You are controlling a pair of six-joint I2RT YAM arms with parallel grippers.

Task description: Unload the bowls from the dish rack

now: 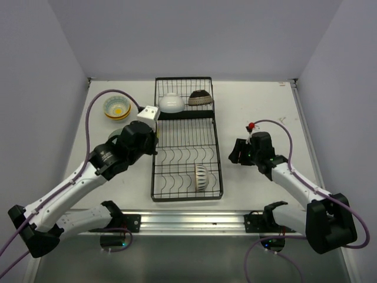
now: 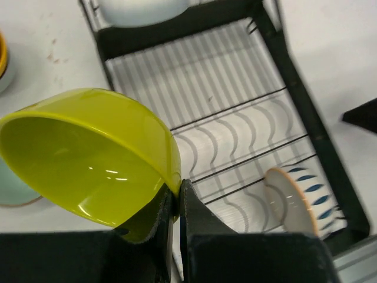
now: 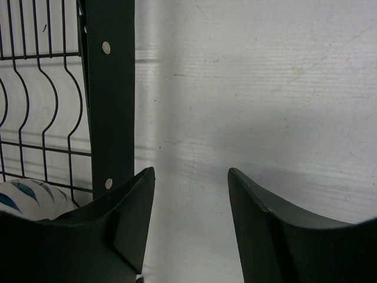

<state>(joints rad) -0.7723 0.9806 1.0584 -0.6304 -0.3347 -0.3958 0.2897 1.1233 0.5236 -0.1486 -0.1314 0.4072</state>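
1. While three bowls sit in the black wire dish rack (image 1: 182,115), the unloading looks past its midpoint, judging by the bowls already out on the table (image 1: 259,100).
2. One yellow-green bowl (image 2: 88,147) is in hand. The left gripper (image 2: 175,190) is clenched on its rim and carries it tilted at the rack's left edge, clear of the wires.
3. Two bowls lie side by side in the small far section of the rack: one white bowl (image 1: 171,102) and one dark brown patterned bowl (image 1: 200,98).
4. One white bowl with dark stripes (image 1: 201,177) stands on edge among the curved dividers of the larger section, near its front right corner.
5. One nested stack (image 1: 116,108) rests on the table left of the rack, its top bowl pale and patterned with a yellow centre. How many bowls it holds cannot be told.
6. One pale green bowl (image 2: 9,186) lies beside that stack, mostly hidden under the left arm.
7. The right gripper (image 3: 191,177) is spread apart and empty, low over bare table just right of the rack.
8. What is probably left: set down the held bowl, then lift out the three in the rack.
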